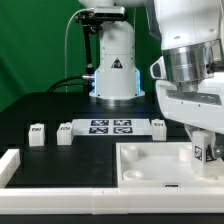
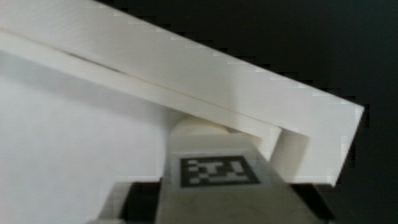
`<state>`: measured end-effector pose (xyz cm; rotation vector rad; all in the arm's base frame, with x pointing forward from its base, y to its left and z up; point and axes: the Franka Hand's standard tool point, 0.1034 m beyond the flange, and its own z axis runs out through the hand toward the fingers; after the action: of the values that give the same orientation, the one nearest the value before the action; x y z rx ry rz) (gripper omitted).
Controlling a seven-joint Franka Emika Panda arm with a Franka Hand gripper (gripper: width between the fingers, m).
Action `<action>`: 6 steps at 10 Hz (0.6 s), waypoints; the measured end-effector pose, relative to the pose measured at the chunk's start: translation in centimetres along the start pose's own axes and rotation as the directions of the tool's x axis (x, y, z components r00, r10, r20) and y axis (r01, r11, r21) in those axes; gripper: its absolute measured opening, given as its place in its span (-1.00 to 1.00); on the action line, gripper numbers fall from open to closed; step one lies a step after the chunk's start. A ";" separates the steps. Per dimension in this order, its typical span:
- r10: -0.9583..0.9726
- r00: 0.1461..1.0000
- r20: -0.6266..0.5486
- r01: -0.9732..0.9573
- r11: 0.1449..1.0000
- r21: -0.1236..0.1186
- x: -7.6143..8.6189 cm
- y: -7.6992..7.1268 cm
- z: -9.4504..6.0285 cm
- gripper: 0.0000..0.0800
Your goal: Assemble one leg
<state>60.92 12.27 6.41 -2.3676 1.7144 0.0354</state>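
Observation:
My gripper [image 1: 200,150] is shut on a leg [image 1: 199,152], a small white block with a black-and-white tag. It holds the leg upright at the corner of the large white panel [image 1: 150,166] on the exterior view's right. In the wrist view the leg [image 2: 217,160] stands between my dark fingers [image 2: 150,200], with its far end at the panel's raised rim [image 2: 214,75]. I cannot tell whether the end sits in the corner socket. Three more legs lie on the table: two on the exterior view's left [image 1: 37,133] [image 1: 65,131] and one to the right of the marker board [image 1: 158,124].
The marker board [image 1: 110,126] lies behind the panel in the middle of the table. A long white rail [image 1: 12,164] lies at the front on the exterior view's left. The arm's white base [image 1: 115,70] stands at the back on the black table.

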 end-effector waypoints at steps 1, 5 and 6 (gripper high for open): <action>0.026 1.000 0.005 -0.026 1.000 0.002 0.0 0.0 0.0 -0.27; 0.000 1.000 0.015 0.000 1.000 0.003 -0.5 0.0 0.1 0.38; -0.097 0.995 0.014 0.097 0.995 0.002 -0.7 0.0 0.2 0.55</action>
<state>60.70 12.99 6.35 -2.4403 1.5911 0.0350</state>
